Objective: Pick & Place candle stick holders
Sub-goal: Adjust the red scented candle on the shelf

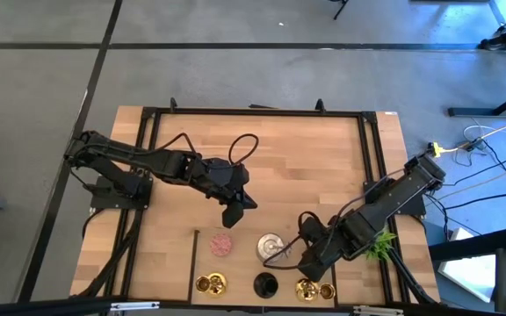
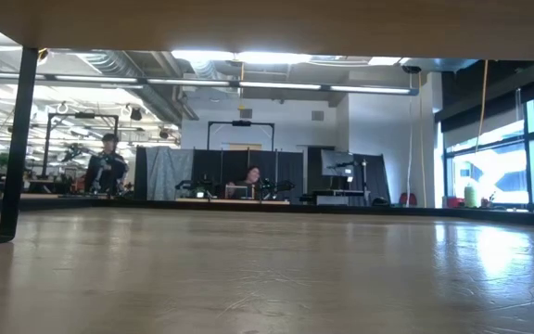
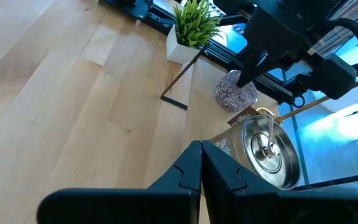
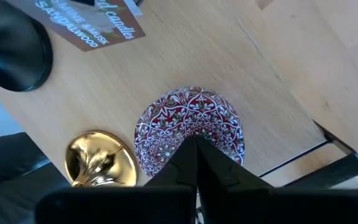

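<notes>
The wooden table [image 1: 279, 167] fills the middle and lower part of the high view, framed by black rails. The left arm reaches in from 9 o'clock, and its gripper [image 1: 238, 208] hangs near the table's centre, fingers [image 3: 194, 171] pressed together with nothing between them. The right arm comes in from 3 o'clock and bends down toward 5 o'clock; its gripper [image 1: 308, 266] hangs high toward the table's near edge, fingers [image 4: 194, 158] together and empty, well above a patterned red-and-white holder [image 4: 189, 129].

The holders stand in a cluster at 6 o'clock. A pink holder [image 1: 222, 244] lies at about 7 o'clock of the left gripper. Just beside it, toward 3 o'clock, is the silver holder [image 1: 271, 246], which in the left wrist view shows as a shiny round dish [image 3: 269, 151] with a brown card [image 3: 241, 116] near it. Along the near edge run a gold holder [image 1: 210, 283], a black holder [image 1: 265, 284] and a second gold holder [image 1: 309, 289], the last well below the right gripper. In the right wrist view a gold holder [image 4: 99, 160] sits just beside the patterned one, the black base [image 4: 14, 46] well apart.

A green plant [image 1: 379, 244] stands at the table's 4 o'clock edge.

The low view shows only bare tabletop and people [image 2: 107, 160] in the room beyond.
</notes>
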Tool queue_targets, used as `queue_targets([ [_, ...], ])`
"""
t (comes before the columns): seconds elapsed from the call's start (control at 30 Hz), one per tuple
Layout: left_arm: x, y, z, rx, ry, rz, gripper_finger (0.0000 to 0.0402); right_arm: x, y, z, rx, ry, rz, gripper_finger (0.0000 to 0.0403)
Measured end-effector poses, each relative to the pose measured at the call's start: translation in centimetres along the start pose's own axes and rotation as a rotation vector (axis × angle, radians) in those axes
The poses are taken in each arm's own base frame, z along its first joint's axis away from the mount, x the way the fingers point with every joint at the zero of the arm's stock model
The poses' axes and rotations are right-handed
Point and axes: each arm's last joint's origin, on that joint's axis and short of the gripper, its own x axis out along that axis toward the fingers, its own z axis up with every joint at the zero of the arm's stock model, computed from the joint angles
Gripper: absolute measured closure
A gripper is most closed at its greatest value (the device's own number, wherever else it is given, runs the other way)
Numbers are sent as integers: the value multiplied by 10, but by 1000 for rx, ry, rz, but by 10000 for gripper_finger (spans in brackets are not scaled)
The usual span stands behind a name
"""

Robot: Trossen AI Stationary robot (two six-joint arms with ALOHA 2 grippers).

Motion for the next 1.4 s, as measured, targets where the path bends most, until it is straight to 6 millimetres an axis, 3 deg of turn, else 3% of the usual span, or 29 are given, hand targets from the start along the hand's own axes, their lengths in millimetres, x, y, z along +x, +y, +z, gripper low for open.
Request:
queue_targets([
  [1.4, 0, -1, 0, 17, 14, -21, 400, 1, -5, 9, 16, -15, -39, 403],
])
